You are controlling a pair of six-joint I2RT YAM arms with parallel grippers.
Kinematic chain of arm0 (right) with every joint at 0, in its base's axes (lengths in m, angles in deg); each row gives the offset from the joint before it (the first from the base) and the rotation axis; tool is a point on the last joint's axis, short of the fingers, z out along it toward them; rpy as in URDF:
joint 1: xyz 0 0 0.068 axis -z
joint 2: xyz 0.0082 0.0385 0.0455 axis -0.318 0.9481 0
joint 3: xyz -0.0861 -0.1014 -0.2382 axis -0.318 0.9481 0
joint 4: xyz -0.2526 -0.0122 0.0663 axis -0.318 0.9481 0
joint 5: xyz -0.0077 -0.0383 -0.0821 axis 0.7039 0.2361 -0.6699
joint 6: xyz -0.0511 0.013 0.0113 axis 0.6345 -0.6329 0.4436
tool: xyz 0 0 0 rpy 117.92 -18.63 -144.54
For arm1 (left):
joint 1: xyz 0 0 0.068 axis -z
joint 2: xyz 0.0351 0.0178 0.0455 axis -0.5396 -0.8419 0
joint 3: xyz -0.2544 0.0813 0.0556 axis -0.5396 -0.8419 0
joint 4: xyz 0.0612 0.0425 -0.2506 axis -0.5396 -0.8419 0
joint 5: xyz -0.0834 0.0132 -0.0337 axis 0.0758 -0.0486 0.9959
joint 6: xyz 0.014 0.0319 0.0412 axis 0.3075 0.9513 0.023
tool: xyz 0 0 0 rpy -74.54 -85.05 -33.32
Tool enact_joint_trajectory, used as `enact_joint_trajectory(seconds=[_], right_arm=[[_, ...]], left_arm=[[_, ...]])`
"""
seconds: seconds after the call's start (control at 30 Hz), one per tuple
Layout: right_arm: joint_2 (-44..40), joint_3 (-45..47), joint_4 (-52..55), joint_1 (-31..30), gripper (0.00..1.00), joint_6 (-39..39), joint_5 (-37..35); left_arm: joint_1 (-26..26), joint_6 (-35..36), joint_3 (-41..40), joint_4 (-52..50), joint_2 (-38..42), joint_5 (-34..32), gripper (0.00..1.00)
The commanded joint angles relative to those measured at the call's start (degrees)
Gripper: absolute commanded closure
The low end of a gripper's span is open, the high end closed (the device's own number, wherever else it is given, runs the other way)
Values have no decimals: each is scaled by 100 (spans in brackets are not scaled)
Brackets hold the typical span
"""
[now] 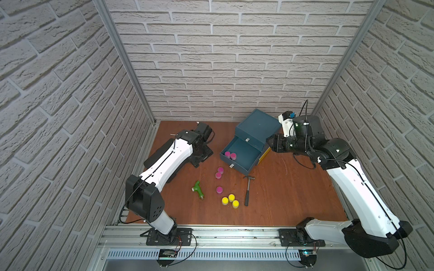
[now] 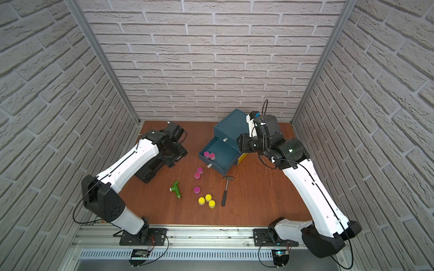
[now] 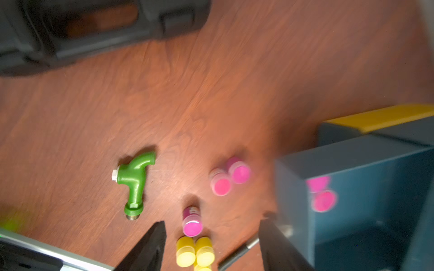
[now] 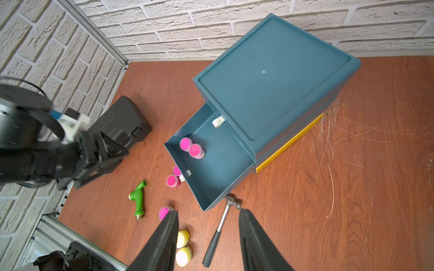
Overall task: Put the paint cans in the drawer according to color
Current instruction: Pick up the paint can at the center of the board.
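Two pink cans point(image 1: 230, 155) were held in the drawer point(image 1: 247, 151); three more and three yellow cans point(image 1: 231, 201) were seen outside it. Left claw point(image 3: 213, 223) and right claw point(image 4: 209, 212) were released.

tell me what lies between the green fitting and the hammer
A lone pink can and three yellow cans, seen in both top views.

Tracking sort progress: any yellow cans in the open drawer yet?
No, the open drawer holds only two pink cans; the three yellow cans stand on the table beside the hammer.
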Motion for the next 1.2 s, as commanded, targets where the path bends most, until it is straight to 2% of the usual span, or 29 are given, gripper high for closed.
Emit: enact_joint_trajectory(seconds=[0.0,0.17,0.37,0.6,0.8,1.17], right_arm=[[44,-117,-200,19,52,-25,63],[45,-94,-178,18,52,-16,68],[-3,62,-207,18,52,-102,116],[-49,99,-142,19,52,-121,178],[-105,165,-89,18,52,-95,198],[-111,180,-111,14,52,-82,231]], left_arm=[[183,190,-685,800,114,550,30],[599,455,-1259,1136,109,869,28],[873,45,-1847,1724,80,1231,24],[1116,-211,-1848,2075,-428,1265,23],[1187,-379,-1920,1714,-590,1195,27],[1241,-458,-2020,1837,-776,1174,35]])
